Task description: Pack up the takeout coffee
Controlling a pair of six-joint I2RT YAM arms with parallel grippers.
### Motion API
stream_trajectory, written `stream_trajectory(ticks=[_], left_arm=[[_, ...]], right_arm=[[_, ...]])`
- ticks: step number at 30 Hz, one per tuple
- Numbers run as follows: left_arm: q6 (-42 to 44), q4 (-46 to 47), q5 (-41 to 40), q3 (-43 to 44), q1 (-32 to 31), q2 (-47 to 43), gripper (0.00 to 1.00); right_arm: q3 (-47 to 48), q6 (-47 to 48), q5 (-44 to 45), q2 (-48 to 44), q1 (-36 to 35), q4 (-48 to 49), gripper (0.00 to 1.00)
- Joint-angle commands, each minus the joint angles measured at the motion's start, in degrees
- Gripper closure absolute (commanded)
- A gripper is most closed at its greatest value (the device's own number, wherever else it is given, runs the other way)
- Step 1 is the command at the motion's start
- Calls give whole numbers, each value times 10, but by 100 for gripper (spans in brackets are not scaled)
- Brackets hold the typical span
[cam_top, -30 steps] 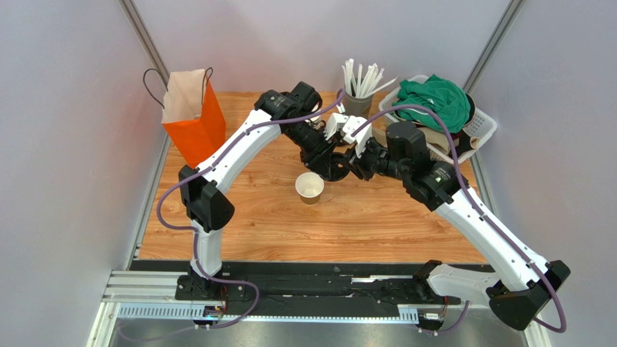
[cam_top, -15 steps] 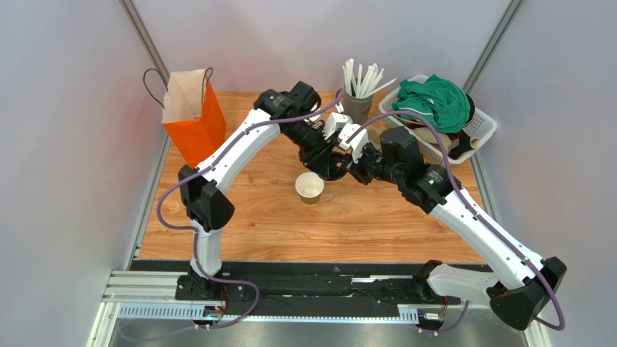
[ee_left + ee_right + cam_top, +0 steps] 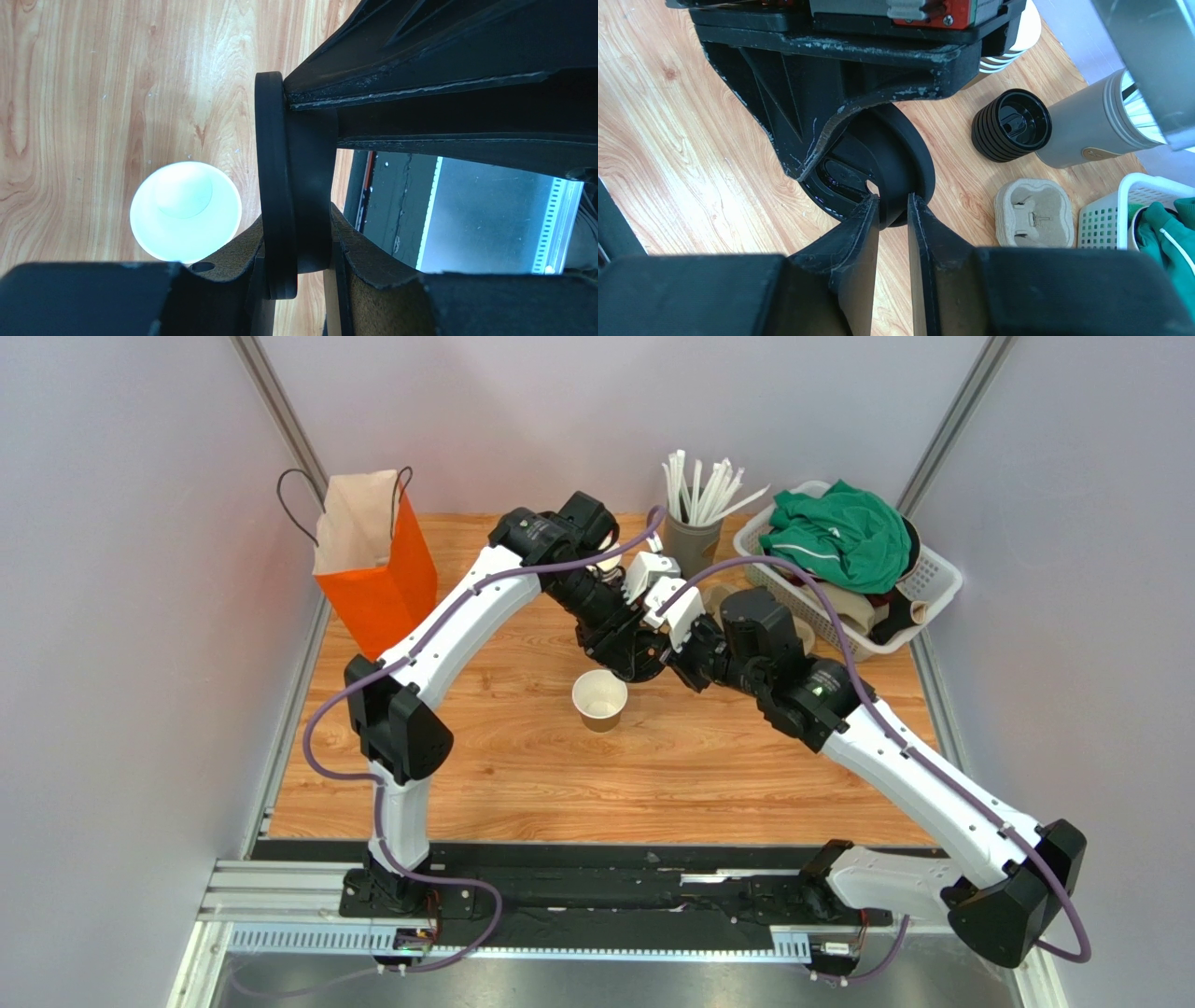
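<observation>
The coffee's paper cup [image 3: 601, 699] stands lidless and upright at mid-table, tan outside, cream-white inside; it also shows in the left wrist view [image 3: 184, 220]. Its round black lid [image 3: 643, 667] is held on edge in the air just behind and right of the cup. My left gripper [image 3: 631, 647] is shut on the lid [image 3: 277, 182] from the far side, the pads [image 3: 231, 259] pressing both faces. My right gripper [image 3: 673, 658] comes from the right. In the right wrist view the right gripper [image 3: 894, 206] pinches the lid's rim [image 3: 906, 161] between nearly closed fingers.
An orange paper bag [image 3: 376, 560] stands open at the far left. A stack of black lids [image 3: 1011, 126], a grey holder [image 3: 1088, 129] with white straws, a pulp cup carrier [image 3: 1036, 213] and a white basket [image 3: 933, 581] with green cloth lie at the far right.
My right arm has moved down slightly beside my left gripper, and its fingers have closed a little further on the lid's rim. The left gripper and the cup have stayed almost still.
</observation>
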State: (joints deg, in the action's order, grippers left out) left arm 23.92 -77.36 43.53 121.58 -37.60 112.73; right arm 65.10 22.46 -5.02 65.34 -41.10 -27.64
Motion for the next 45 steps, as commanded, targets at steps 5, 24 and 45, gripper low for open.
stream_trajectory(ticks=[5,24,45], left_arm=[[11,-84,39,33,-5,7,75],[24,-100,74,42,-5,9,74],[10,-82,41,51,52,-33,18]], right_arm=[[-1,-29,35,8,-6,57,76],[-30,-31,102,14,-17,116,73],[21,-45,94,8,-21,53,100]])
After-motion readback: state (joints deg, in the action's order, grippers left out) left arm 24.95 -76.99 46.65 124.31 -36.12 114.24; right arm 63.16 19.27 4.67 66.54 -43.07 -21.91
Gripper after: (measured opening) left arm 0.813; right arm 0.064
